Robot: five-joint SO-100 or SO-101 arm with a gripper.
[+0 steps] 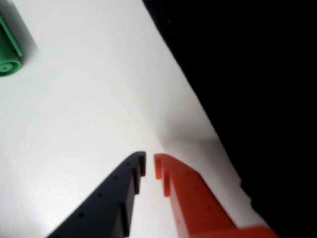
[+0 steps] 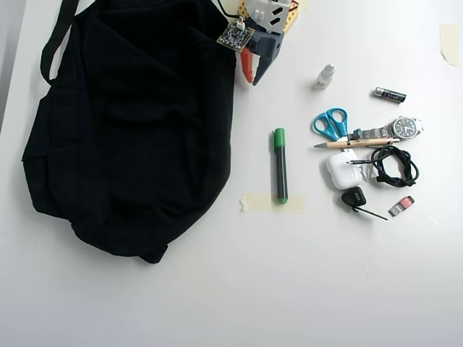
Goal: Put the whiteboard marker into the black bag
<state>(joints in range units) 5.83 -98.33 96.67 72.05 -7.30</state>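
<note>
The whiteboard marker [image 2: 280, 165], black with a green cap and green end, lies on the white table near the centre of the overhead view, its lower end on a strip of tape [image 2: 253, 203]. Only its green end [image 1: 9, 47] shows at the wrist view's top left. The black bag [image 2: 130, 130] fills the left of the overhead view and is the dark mass at the right of the wrist view [image 1: 257, 74]. My gripper [image 2: 250, 81] is at the top, beside the bag's right edge, well above the marker. Its dark and orange fingers [image 1: 150, 161] stand nearly together, holding nothing.
To the right of the marker lie blue scissors [image 2: 330, 123], a tan pen [image 2: 358, 144], a watch [image 2: 394, 130], a white case [image 2: 340, 172], a black coiled cable [image 2: 394, 165], a small white bottle [image 2: 324, 76] and a battery [image 2: 389, 95].
</note>
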